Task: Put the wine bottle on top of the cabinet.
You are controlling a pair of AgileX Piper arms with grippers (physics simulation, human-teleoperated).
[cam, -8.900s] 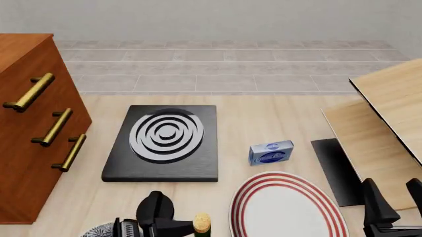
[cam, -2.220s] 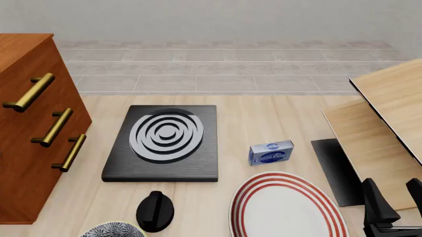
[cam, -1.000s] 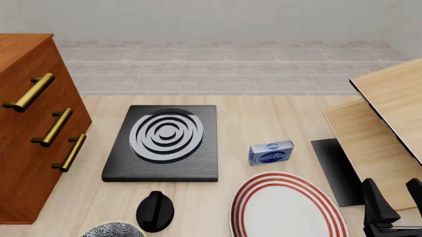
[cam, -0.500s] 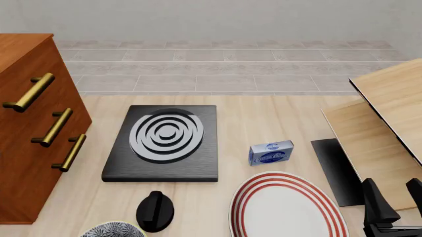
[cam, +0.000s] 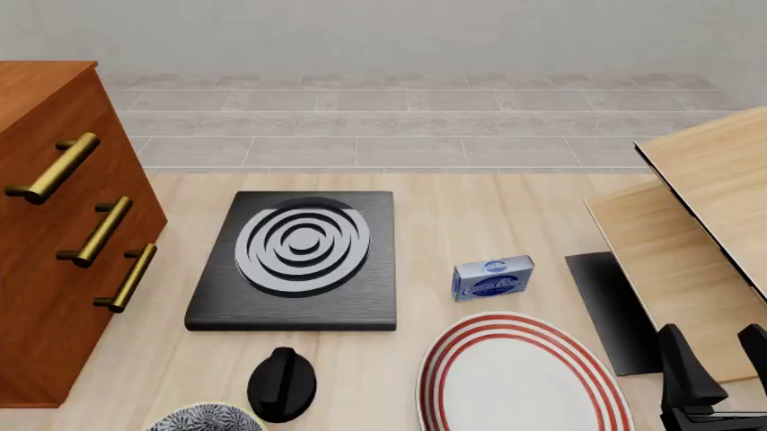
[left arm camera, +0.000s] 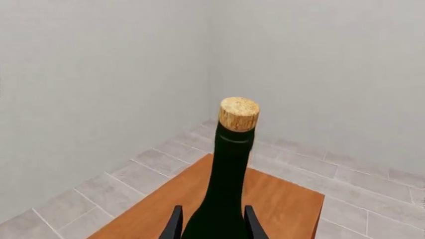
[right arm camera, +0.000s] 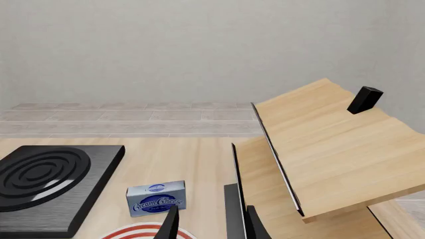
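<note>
In the left wrist view the wine bottle point(left arm camera: 229, 169), dark green with a cork top, stands upright between my left gripper's point(left arm camera: 212, 211) fingers, which are shut on its lower part. Beneath it lies the reddish-brown top of the cabinet point(left arm camera: 282, 199); whether the bottle touches it is hidden. The front view shows the cabinet point(cam: 48, 233) at the far left with three brass handles, but neither the bottle nor the left arm. My right gripper point(cam: 712, 339) hangs open at the near right corner, holding nothing; in the right wrist view the right gripper point(right arm camera: 212, 213) points toward the rack.
A black slab with silver rings point(cam: 300, 256) lies mid-table. A blue cream-cheese box point(cam: 491, 278), a red-striped plate point(cam: 515, 382), a squat black knob-shaped object point(cam: 282, 384) and a patterned bowl point(cam: 204, 418) sit near the front. A pale slanted wooden rack point(cam: 701, 224) fills the right.
The left gripper and bottle, seen at the front edge 8.9 s ago, have left the front view. Nothing has moved there over the last second.
</note>
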